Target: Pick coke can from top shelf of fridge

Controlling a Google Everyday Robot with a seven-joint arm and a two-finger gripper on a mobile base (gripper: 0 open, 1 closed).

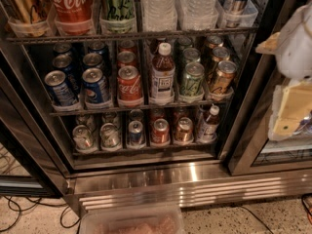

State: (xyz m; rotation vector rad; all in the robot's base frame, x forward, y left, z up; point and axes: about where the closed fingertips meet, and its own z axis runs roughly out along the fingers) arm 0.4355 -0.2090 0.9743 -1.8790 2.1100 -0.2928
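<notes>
Coke can (72,4) upright in clear tray on top shelf (195,31) of fridge (146,177), between gold can (22,6) and green-and-white can (117,4). My gripper (294,94) at right edge, well apart from can; how far open, cannot tell.

The light is warm and yellowish, strongest high up: the coke can (72,4) on the top shelf (131,34) glows bright, while the lower racks of the fridge (242,99) sink into brown dimness and the bottom cans are murky. A hard white glare streaks the steel base (190,172). My gripper (288,106), at the right edge before the right-hand door, is a pale washed-out smear, out of focus like the clear tub (131,222) at the bottom edge
</notes>
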